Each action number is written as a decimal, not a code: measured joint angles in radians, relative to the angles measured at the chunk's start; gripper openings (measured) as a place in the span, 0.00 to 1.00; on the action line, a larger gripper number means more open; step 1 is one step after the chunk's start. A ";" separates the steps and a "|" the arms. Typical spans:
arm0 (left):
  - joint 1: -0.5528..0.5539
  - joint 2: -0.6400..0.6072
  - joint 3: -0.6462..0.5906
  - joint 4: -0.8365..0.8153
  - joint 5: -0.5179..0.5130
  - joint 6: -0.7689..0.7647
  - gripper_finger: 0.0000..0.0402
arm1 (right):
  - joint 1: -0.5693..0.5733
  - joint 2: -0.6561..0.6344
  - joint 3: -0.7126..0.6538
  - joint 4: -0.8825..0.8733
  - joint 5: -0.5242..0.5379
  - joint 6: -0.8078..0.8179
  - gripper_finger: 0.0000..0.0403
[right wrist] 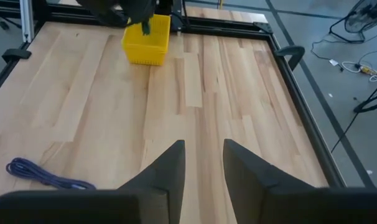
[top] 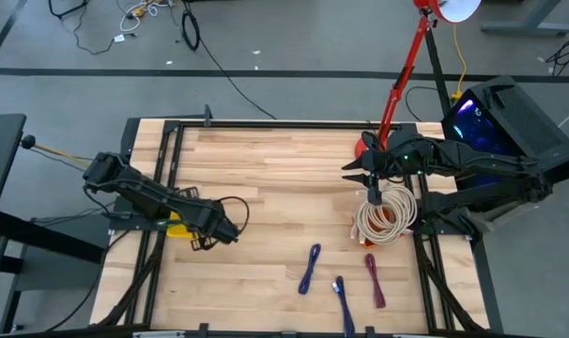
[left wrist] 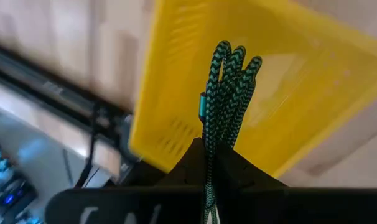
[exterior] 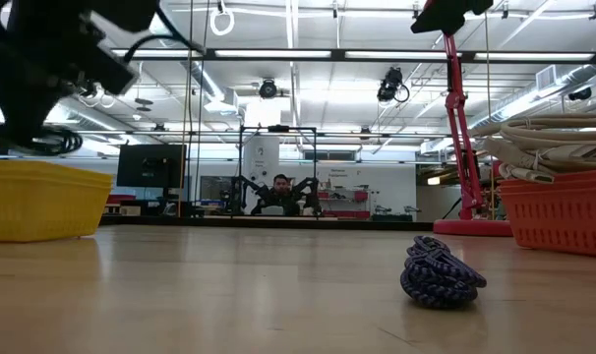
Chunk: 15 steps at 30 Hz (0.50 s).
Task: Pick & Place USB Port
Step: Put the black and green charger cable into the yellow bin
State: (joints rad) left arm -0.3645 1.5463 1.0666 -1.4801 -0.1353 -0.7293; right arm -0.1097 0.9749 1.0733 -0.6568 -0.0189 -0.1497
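A coiled green-and-black braided USB cable [left wrist: 229,87] sticks out of my left gripper [left wrist: 210,155], which is shut on it. The gripper slants down over the yellow basket [left wrist: 288,81] at the table's left [top: 176,226]. The right wrist view shows that cable [right wrist: 146,26] just over the basket's rim [right wrist: 145,50]. My right gripper [right wrist: 204,162] stands open with nothing in it, raised at the table's right [top: 369,178] beside the red basket [top: 390,218] of beige cables. My left gripper pinches the folded cable bundle between its two fingers, at the bundle's near part [left wrist: 208,144]. The fingers slant down from above and lie along the strands. The looped end [left wrist: 235,59] reaches past the fingertips over the basket's inside; whether it touches the basket I cannot tell.
Two blue cable bundles [top: 310,268] [top: 344,293] and a maroon one [top: 375,280] lie on the wood near the front right. A red lamp stand [top: 397,84] rises at the far right. The table's middle [top: 284,178] is bare wood. A person sits in the room behind [exterior: 280,194].
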 joint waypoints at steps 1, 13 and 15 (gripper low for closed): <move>0.001 -0.004 -0.014 0.027 0.000 0.007 0.02 | 0.000 0.000 0.000 0.003 0.000 0.000 0.27; 0.055 -0.040 -0.044 0.187 -0.102 0.120 0.02 | 0.000 0.000 0.000 0.024 0.000 0.003 0.27; 0.061 -0.047 -0.044 0.188 -0.117 0.122 0.02 | 0.000 0.000 0.000 0.024 0.000 0.003 0.27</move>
State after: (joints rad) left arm -0.3034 1.4996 1.0229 -1.2920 -0.2525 -0.6076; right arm -0.1093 0.9749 1.0733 -0.6323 -0.0185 -0.1471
